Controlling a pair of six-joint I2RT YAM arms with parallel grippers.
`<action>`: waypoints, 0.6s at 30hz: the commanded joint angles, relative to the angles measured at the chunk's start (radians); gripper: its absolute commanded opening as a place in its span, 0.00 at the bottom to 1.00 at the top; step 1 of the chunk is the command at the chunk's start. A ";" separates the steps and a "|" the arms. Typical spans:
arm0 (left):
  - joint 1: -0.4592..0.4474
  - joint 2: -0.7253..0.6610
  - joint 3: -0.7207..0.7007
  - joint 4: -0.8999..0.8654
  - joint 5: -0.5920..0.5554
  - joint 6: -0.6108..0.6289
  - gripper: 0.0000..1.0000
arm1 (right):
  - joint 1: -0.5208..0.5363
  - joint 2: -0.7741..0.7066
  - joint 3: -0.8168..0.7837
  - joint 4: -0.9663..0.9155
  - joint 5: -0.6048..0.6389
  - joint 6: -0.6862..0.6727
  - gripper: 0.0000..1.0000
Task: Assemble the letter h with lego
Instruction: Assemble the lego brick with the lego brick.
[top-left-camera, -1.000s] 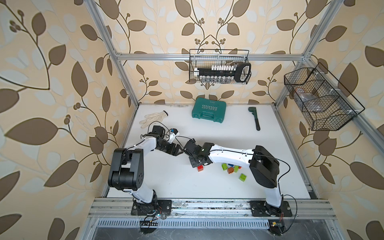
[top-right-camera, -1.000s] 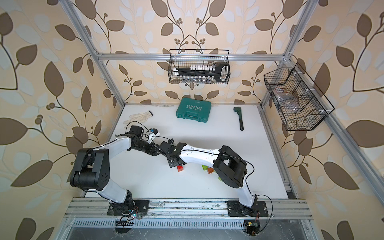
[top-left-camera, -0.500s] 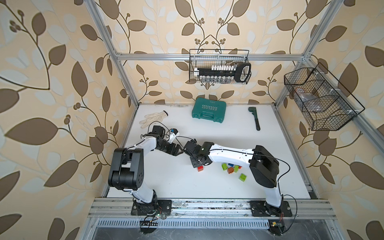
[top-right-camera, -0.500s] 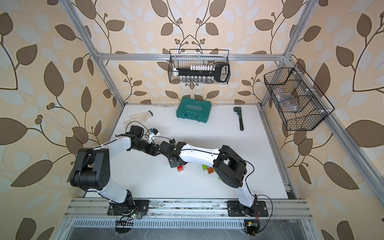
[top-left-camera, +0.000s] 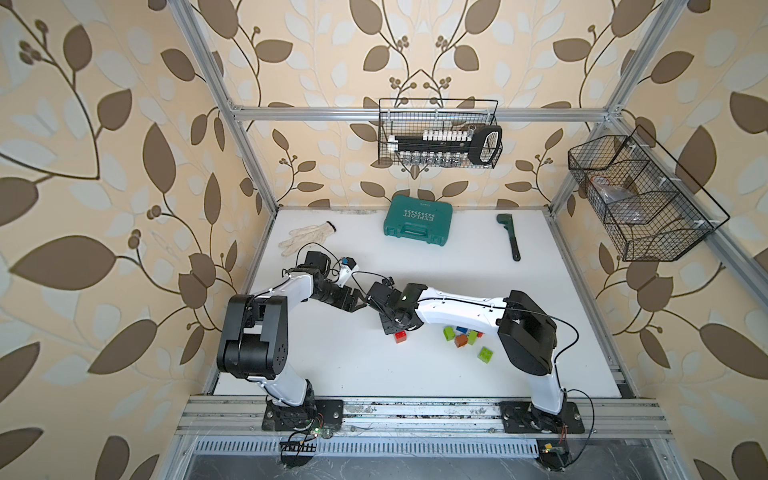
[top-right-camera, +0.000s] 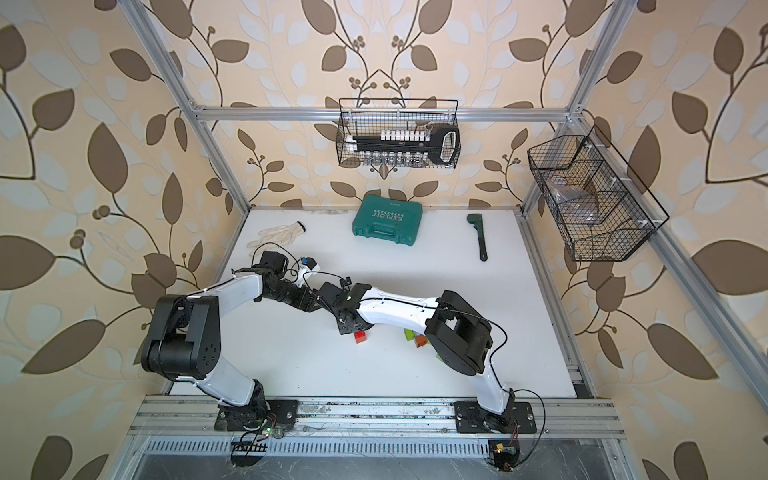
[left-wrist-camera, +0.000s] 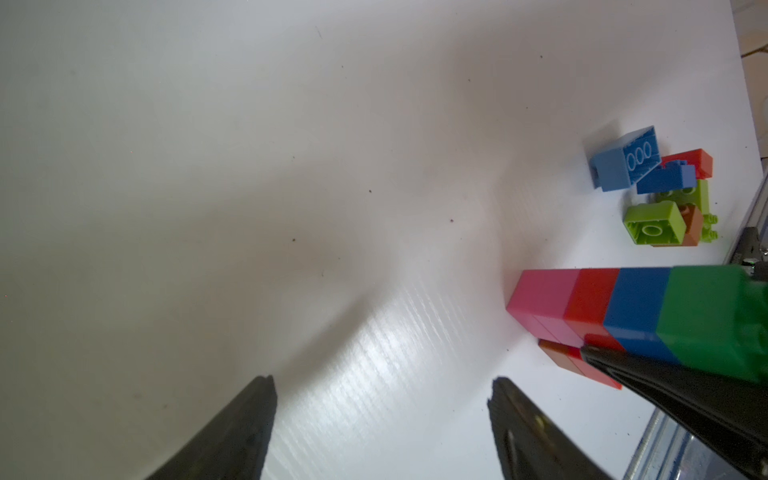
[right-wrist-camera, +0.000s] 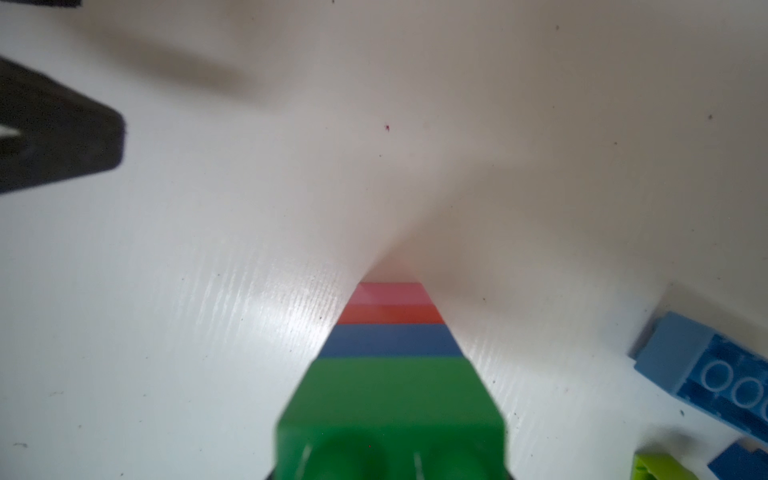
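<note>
A lego stack (right-wrist-camera: 390, 374) of green, blue, red and pink bricks is held at its green end by my right gripper (top-left-camera: 389, 325), which is shut on it. In the left wrist view the stack (left-wrist-camera: 623, 307) points its pink end at the white table, with a red brick (left-wrist-camera: 582, 365) lying right beside it. That red brick (top-left-camera: 401, 336) shows in both top views; the stack is hidden under the gripper there. My left gripper (left-wrist-camera: 382, 395) stands open and empty a little to the left of the stack. Several loose lego bricks (top-left-camera: 461, 334) in blue, lime, orange and red lie under the right arm.
A teal case (top-left-camera: 417, 222), a white glove (top-left-camera: 305, 239) and a green wrench (top-left-camera: 510, 237) lie along the back of the table. Wire baskets hang on the back wall (top-left-camera: 438, 133) and the right wall (top-left-camera: 640, 199). A metal rail (top-left-camera: 415, 415) runs along the front edge.
</note>
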 joint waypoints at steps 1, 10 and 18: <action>0.011 -0.003 0.032 -0.014 0.029 0.005 0.83 | 0.008 0.034 -0.034 0.005 -0.033 0.023 0.03; 0.011 -0.008 0.029 -0.011 0.024 0.002 0.83 | 0.035 0.004 -0.100 0.040 0.008 0.018 0.02; 0.011 -0.008 0.029 -0.010 0.018 0.002 0.83 | 0.046 -0.033 -0.179 0.085 0.033 0.034 0.01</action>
